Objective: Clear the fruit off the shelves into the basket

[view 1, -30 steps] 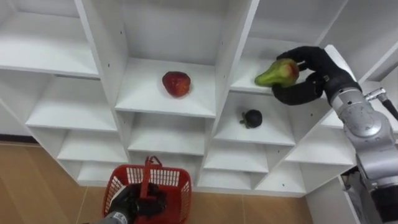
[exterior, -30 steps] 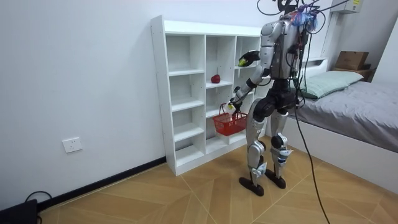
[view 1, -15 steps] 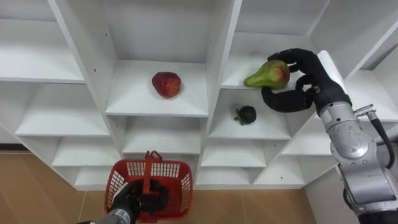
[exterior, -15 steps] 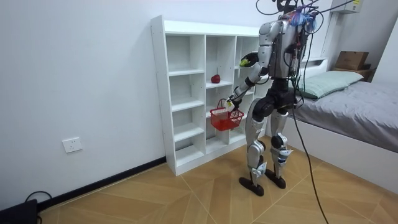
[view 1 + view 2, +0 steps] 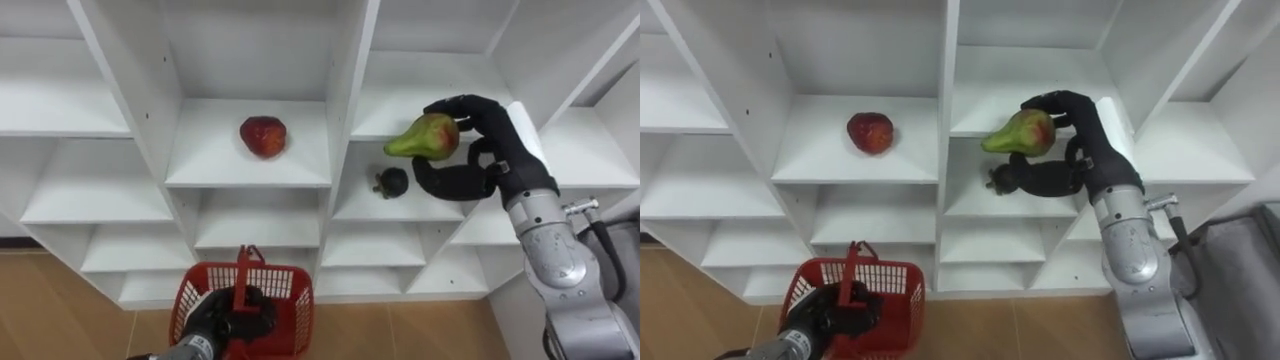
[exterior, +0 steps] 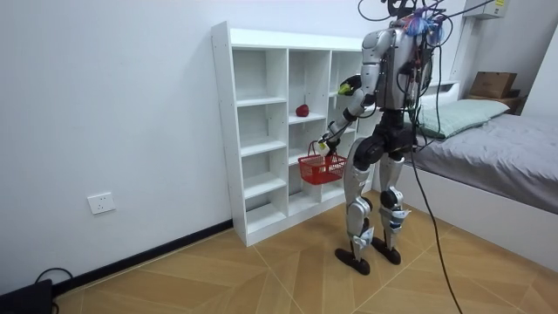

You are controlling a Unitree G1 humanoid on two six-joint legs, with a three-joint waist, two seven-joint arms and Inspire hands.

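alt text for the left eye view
The robot's right hand holds a green pear in front of a white shelf unit, where a red apple and a small dark fruit sit in separate compartments. Below, its left hand grips the handle of a red basket.

A white shelf unit (image 6: 261, 131) stands on the wooden floor (image 6: 261, 270), its back to the wall. It is split into four columns of open compartments. In the second column from the left, on an upper board, lies a red apple (image 5: 262, 136), about midway across the board and clear of both dividers. In the next column to the right, on a board set a little lower, sits a small dark fruit (image 5: 392, 182). It lies toward the left of its compartment, near the divider and well apart from the apple. The other boards that show are bare white.
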